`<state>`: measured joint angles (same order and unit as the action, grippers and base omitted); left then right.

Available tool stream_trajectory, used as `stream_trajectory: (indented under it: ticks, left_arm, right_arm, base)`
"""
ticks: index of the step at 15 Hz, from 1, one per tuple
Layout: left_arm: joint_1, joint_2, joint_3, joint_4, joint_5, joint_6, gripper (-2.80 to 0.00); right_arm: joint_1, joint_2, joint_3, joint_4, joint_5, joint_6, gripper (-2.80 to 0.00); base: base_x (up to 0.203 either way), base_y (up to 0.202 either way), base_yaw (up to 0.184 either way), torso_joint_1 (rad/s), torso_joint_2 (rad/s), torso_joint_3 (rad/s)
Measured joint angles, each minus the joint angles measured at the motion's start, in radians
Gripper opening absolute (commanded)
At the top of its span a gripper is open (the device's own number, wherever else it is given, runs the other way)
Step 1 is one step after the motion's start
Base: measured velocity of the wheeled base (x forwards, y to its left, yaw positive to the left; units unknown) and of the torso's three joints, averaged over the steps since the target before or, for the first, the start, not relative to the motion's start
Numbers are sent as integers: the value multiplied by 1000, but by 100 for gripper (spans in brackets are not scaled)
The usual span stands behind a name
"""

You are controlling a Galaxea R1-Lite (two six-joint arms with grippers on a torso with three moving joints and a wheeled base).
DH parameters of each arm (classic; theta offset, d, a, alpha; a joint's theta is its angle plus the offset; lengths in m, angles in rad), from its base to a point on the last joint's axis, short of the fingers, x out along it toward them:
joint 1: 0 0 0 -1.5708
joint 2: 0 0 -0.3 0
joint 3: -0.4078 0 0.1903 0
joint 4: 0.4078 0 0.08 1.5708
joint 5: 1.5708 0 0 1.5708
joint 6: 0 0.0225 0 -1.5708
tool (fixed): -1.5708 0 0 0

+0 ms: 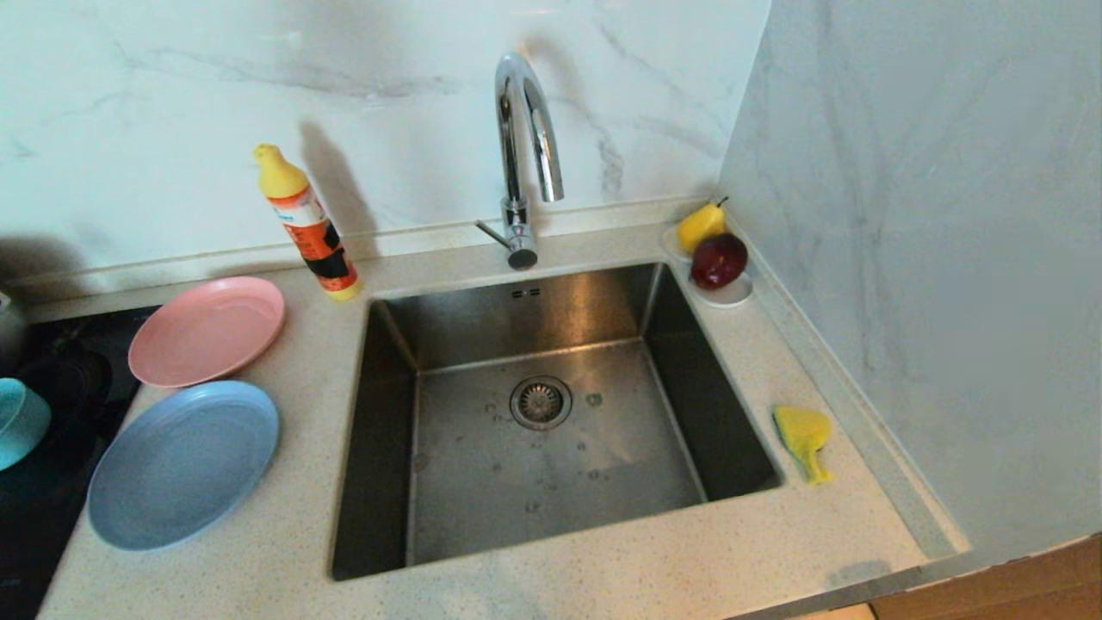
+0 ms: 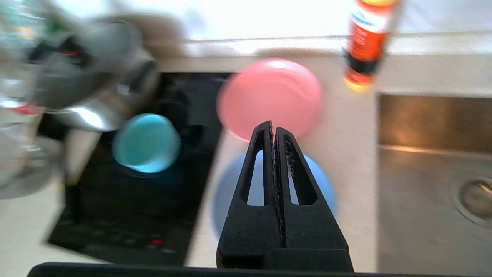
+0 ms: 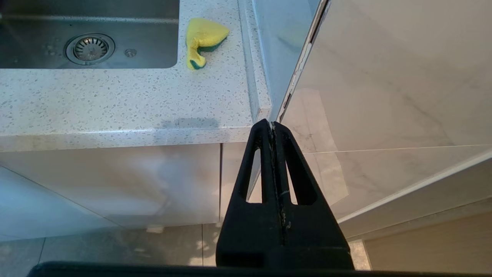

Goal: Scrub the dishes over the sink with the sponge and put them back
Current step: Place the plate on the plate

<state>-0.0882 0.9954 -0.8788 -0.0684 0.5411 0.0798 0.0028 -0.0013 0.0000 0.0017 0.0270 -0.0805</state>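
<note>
On the counter left of the sink (image 1: pixel 551 422) lie the pale-blue plate (image 1: pixel 183 463) and, behind it, the pink plate (image 1: pixel 207 330). The teal bowl (image 1: pixel 19 420) sits on the black hob at the left edge. The yellow sponge (image 1: pixel 805 437) with its green face lies crumpled on the counter right of the sink. Neither arm shows in the head view. My left gripper (image 2: pixel 273 124) is shut and empty, hanging above the blue plate (image 2: pixel 324 184), with the pink plate (image 2: pixel 271 94) and bowl (image 2: pixel 147 143) beyond. My right gripper (image 3: pixel 271 123) is shut and empty, low in front of the counter edge, far from the sponge (image 3: pixel 203 38).
An orange-and-yellow detergent bottle (image 1: pixel 310 226) stands to the right of the pink plate. The chrome tap (image 1: pixel 523 155) arches over the sink's back edge. A pear (image 1: pixel 702 224) and a dark red fruit (image 1: pixel 719 260) rest on a white saucer (image 1: pixel 732 295) in the back right corner. A metal kettle (image 2: pixel 92 77) sits on the hob.
</note>
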Motion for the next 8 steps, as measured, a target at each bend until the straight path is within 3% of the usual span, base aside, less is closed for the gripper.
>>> stream_trajectory:
  ticks: [4,8]
  left_arm:
    - [166,127,-187,68,-22,9,-280]
    - [391,235,-244,104,-203,-7,-280]
  right_arm:
    - [0,0,0,0,0,0,-280]
    - [0,0,0,0,0,0,-280]
  base:
    - [0,0,0,0,0,0]
    - [0,0,0,0,0,0]
